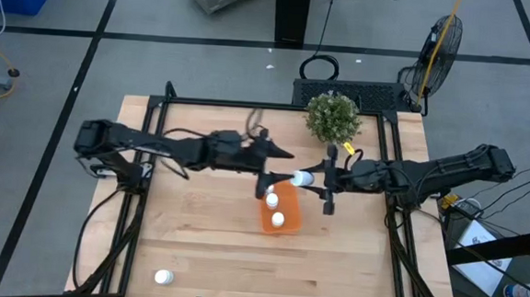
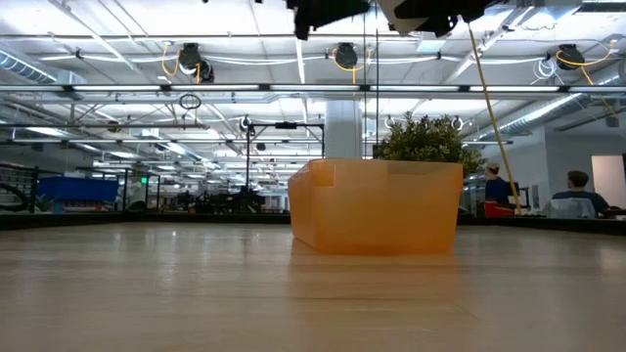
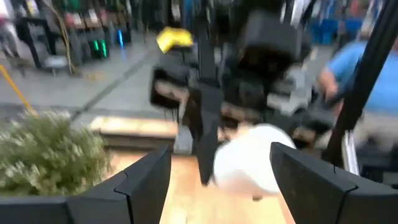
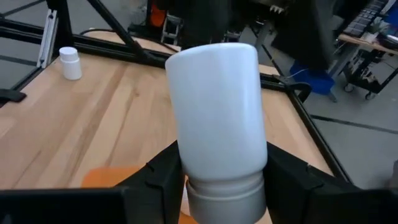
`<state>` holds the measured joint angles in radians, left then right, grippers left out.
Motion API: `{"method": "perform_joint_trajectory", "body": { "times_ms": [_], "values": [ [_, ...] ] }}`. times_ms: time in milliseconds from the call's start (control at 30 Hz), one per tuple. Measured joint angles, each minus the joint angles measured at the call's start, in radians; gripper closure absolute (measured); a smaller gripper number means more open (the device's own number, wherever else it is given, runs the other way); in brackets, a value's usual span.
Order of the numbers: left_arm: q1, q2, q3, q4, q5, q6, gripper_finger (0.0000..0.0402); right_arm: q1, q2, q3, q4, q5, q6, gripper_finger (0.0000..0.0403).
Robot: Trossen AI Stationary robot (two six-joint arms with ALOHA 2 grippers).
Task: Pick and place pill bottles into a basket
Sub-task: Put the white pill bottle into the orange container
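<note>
My right gripper (image 1: 324, 180) is shut on a white pill bottle (image 1: 301, 178), held in the air just beyond the far end of the orange basket (image 1: 287, 225). Three more bottles (image 1: 272, 200) (image 1: 278, 220) stand in the basket. Another bottle (image 1: 163, 277) stands on the table near its front left corner and also shows in the right wrist view (image 4: 69, 62). My left gripper (image 1: 276, 170) is open and faces the held bottle (image 3: 247, 165) from the table's left. Its fingers are close to the bottle but apart from it. My right gripper pinches the bottle between its two fingers (image 4: 163, 174) at the end next to the cap (image 4: 224, 194). The fingers come level from the table's right. The bottle lies along them, its white body (image 4: 217, 106) sticking out toward the left arm, lifted clear of the basket and table.
A green bushy plant (image 1: 333, 116) stands at the table's far edge, just behind both grippers. Black frame rails (image 1: 142, 205) run along the table's left, right and far sides. Bare wood (image 1: 204, 246) lies in front of and left of the basket.
</note>
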<state>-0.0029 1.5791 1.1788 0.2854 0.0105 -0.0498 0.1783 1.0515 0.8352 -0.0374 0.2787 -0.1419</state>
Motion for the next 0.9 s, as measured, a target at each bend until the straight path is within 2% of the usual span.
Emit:
{"method": "perform_joint_trajectory", "body": {
  "times_ms": [133,267,567,900],
  "values": [
    [-0.017,0.074,0.148,-0.216,0.014,0.064,0.0123,0.000,0.000,-0.002,-0.066,-0.024,0.031,0.0246],
    [-0.040,0.108,0.221,-0.324,0.027,0.142,0.0123,0.002,0.000,-0.002,-0.105,-0.024,0.072,0.0246],
    [-0.040,0.113,0.225,-0.381,0.054,0.106,0.0123,0.006,0.000,0.000,-0.131,-0.021,0.102,0.0246],
    [-0.040,0.138,0.222,-0.329,0.048,0.091,0.0124,0.006,0.000,0.000,-0.116,-0.022,0.104,0.0246]
  ]
}}
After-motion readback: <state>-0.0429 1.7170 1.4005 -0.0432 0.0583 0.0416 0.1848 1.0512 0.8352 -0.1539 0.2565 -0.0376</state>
